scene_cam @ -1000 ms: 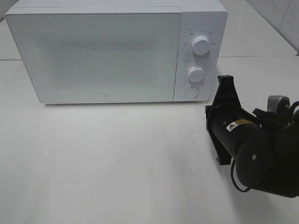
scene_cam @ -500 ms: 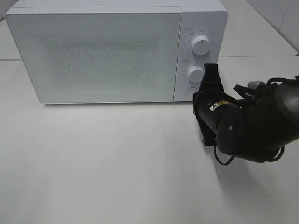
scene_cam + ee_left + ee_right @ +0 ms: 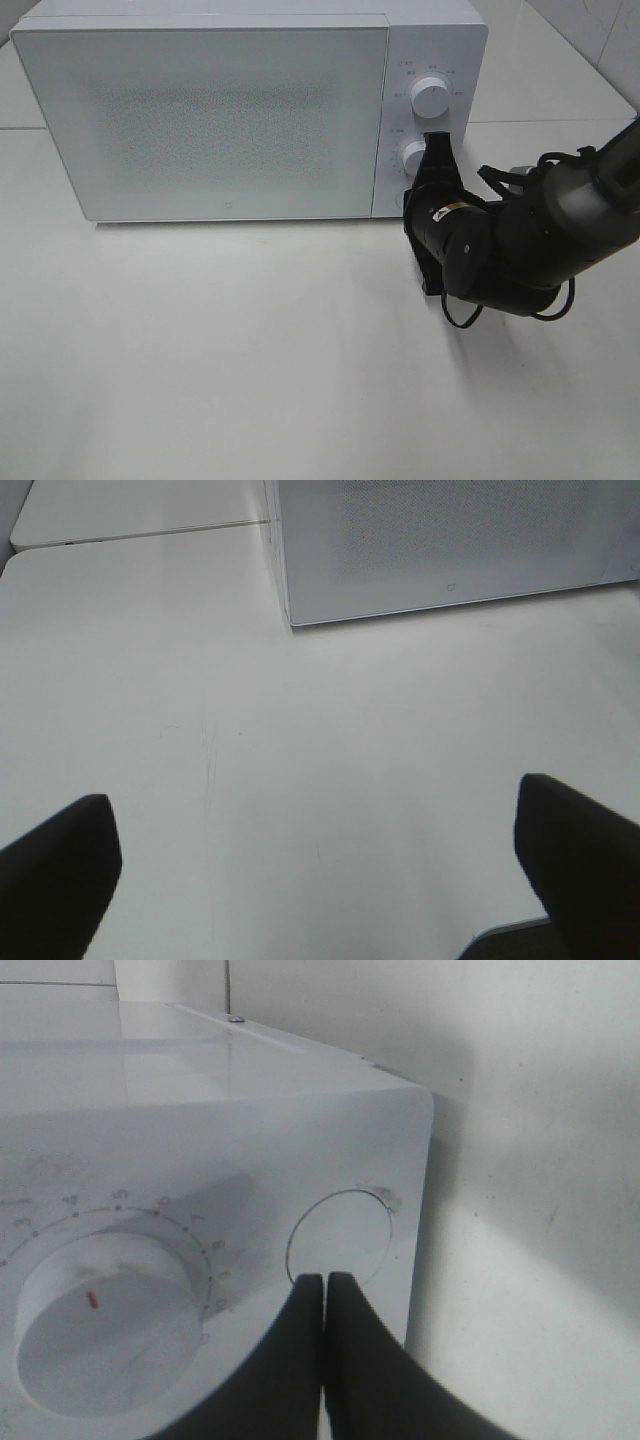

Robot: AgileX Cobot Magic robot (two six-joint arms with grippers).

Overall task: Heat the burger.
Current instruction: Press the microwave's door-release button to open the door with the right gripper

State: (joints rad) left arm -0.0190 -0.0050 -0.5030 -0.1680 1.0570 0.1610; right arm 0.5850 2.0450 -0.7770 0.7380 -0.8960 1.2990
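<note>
Right wrist view: right end effector (image 3: pixel 322 1285), closed and empty, at the microwave's (image 3: pixel 200 1130) round button (image 3: pixel 345 1228); burger out of sight.

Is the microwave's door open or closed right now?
Closed. In the high view the microwave door lies flat and flush with the control panel, with no gap showing the inside.

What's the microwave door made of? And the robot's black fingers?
The microwave door looks like glossy white glass or plastic: smooth, with a fine dot pattern. The right gripper seems matte black plastic or rubber: dull, no shine; I can't tell which.
</note>
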